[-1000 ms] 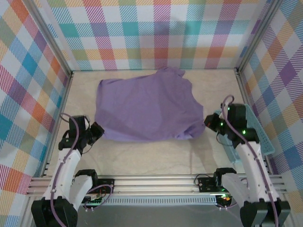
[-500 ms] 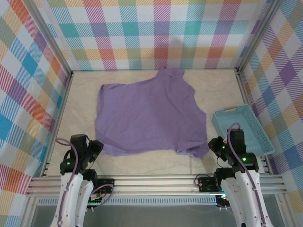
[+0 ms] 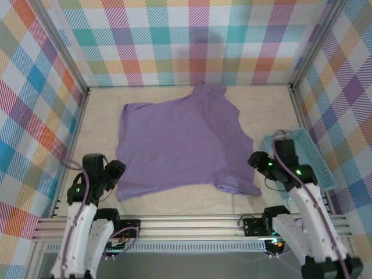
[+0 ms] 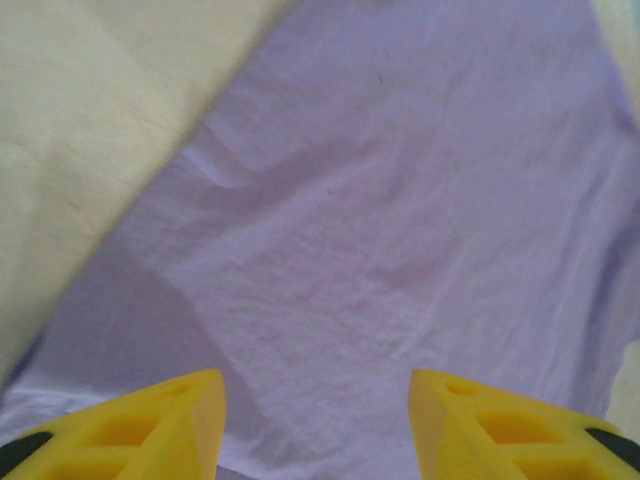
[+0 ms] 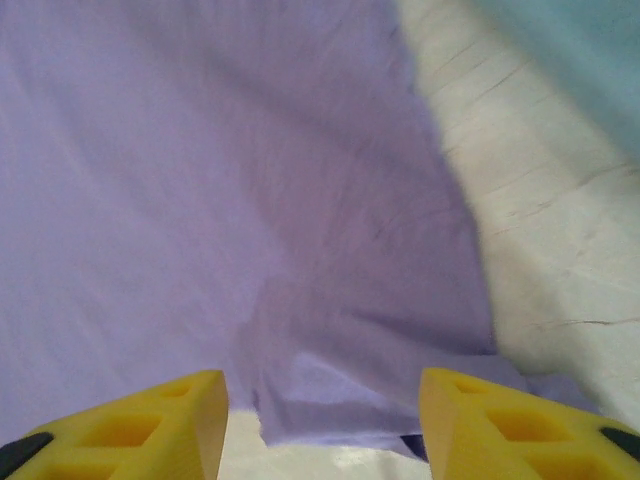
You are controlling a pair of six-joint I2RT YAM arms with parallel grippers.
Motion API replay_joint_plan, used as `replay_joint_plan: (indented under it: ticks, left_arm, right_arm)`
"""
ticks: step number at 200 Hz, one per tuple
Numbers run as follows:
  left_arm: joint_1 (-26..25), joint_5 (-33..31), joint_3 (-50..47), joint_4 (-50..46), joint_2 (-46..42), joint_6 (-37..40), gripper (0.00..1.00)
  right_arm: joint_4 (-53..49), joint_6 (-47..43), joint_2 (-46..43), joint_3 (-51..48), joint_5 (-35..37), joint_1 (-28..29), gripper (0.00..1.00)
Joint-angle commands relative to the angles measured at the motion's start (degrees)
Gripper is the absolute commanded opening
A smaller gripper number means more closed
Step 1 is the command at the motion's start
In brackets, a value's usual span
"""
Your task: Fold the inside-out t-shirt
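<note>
While the left fingers [image 4: 150, 425] and right fingers [image 5: 505, 425] hover spread and empty, the thin lavender fabric t-shirt [image 3: 180, 142] lies flat on the pale bench [image 3: 174, 203].
Best to pinch both near corners level; the right one looks rumpled.

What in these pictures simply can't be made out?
1. Basket: in the top view the right arm covers its near corner, hiding anything there.
2. In the right wrist view the basket is a blurred teal patch, cut off by the top edge.
3. T-shirt: its seams are too small in the top view to tell whether it is inside-out, and the frame edges of both wrist views cut most of it off.
</note>
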Motion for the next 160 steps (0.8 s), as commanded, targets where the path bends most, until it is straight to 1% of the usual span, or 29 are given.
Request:
replay_joint_plan:
  ticks: [1,18,36,55,87,107,122,142,160]
  left_arm:
    - [-7.2,-0.9,2.6,4.7,4.0,2.6,0.54]
    - [-12.8,-3.4,1.2,8.8,7.5,0.9,0.57]
    - [-16.4,-5.1,0.3,11.7,13.8,-0.6,0.6]
    - [-17.0,-5.4,-1.2,15.1,21.6,-0.8,0.63]
    - [-16.8,-6.4,-3.4,22.3,32.1,-1.3,0.66]
    - [-15.4,-6.9,-3.4,24.8,37.6,-0.6,0.68]
    - [-12.8,-6.9,-2.9,25.5,41.0,0.6,0.68]
    - [-7.4,-7.0,-2.2,26.1,44.6,3.1,0.69]
    - [-2.2,-6.9,-0.1,26.5,48.3,5.4,0.7]
  right_arm:
    - [4.7,-2.2,5.5,-0.8,1.6,8.3,0.55]
    - [9.5,-1.3,11.7,-2.3,-0.2,11.5,0.55]
    - [13.5,-0.5,17.4,-3.5,0.5,13.8,0.55]
    - [16.4,-0.4,22.4,-4.2,-0.8,14.4,0.55]
    - [18.2,-1.4,28.0,-4.6,-0.6,15.1,0.55]
    - [19.3,-1.6,31.4,-4.8,0.8,15.1,0.56]
    - [21.0,-1.4,34.6,-4.7,1.0,15.0,0.56]
    - [23.6,-0.9,38.3,-4.5,-0.3,15.1,0.54]
    - [26.5,-0.4,39.6,-4.6,-3.1,15.3,0.53]
